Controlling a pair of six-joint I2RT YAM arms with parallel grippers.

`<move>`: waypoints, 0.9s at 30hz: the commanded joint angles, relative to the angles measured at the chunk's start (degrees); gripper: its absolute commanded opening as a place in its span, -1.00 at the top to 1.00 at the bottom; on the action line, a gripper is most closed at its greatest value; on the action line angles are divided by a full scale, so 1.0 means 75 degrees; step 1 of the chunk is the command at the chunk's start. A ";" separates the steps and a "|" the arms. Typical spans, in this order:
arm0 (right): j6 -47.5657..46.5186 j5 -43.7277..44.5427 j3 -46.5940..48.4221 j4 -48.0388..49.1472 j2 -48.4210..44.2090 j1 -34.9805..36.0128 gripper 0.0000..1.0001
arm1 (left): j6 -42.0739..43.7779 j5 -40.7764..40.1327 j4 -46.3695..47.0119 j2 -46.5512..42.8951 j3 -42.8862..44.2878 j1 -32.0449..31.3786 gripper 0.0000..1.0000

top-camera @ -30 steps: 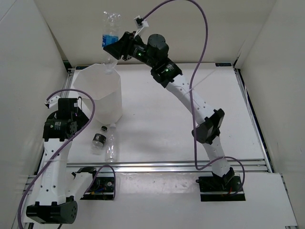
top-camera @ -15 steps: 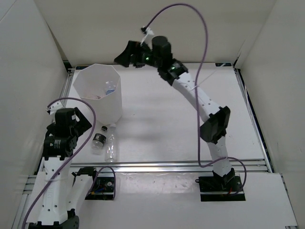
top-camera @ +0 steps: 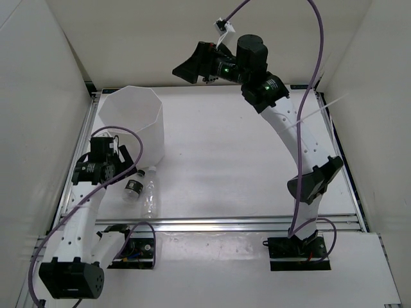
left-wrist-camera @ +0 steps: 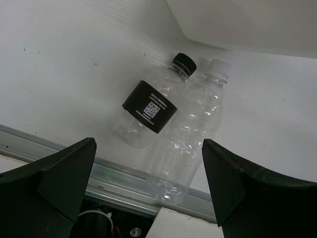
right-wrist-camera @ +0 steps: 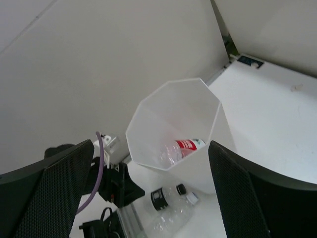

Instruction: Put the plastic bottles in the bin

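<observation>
The white faceted bin (top-camera: 146, 135) stands at the table's left. Inside it lies a red-labelled bottle (right-wrist-camera: 192, 145) beside another clear bottle (right-wrist-camera: 167, 154) whose label is hidden. On the table in front of the bin lie a short dark-labelled bottle (left-wrist-camera: 148, 111) with a black cap and a plain bottle (left-wrist-camera: 190, 144) with a white cap, side by side, caps toward the bin. My left gripper (left-wrist-camera: 148, 144) is open just above them, one finger on each side, touching neither. My right gripper (top-camera: 189, 67) hangs open and empty, high near the back wall, right of the bin.
An aluminium rail (top-camera: 244, 224) runs along the table's near edge, just in front of the two lying bottles. White walls enclose the table on the left, back and right. Purple cables (top-camera: 314, 38) loop from both arms.
The right gripper opened over the bin, the blue-labelled bottle dropped in, and that arm swung right and away. The left gripper came right and down over the two bottles on the table.
</observation>
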 commanded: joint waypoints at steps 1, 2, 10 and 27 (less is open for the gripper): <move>-0.0316 -0.0237 -0.0216 -0.0459 -0.0185 -0.0185 -1.00 | 0.0279 0.0244 -0.0089 0.0223 0.0016 -0.0014 -0.97; -0.0316 -0.0237 -0.0216 -0.0459 -0.0186 -0.0256 -1.00 | 0.0350 0.0244 -0.0020 0.0223 0.0016 -0.0014 -0.97; -0.0316 -0.0470 -0.0216 -0.0459 -0.0256 -0.0561 -1.00 | 0.0924 -0.0304 0.0145 0.0656 0.0460 -0.0492 -0.80; -0.0234 -0.1103 -0.0814 -0.0599 -0.0490 -0.1287 -1.00 | 0.2799 0.0080 0.1470 0.0431 -0.0302 -0.0682 -0.77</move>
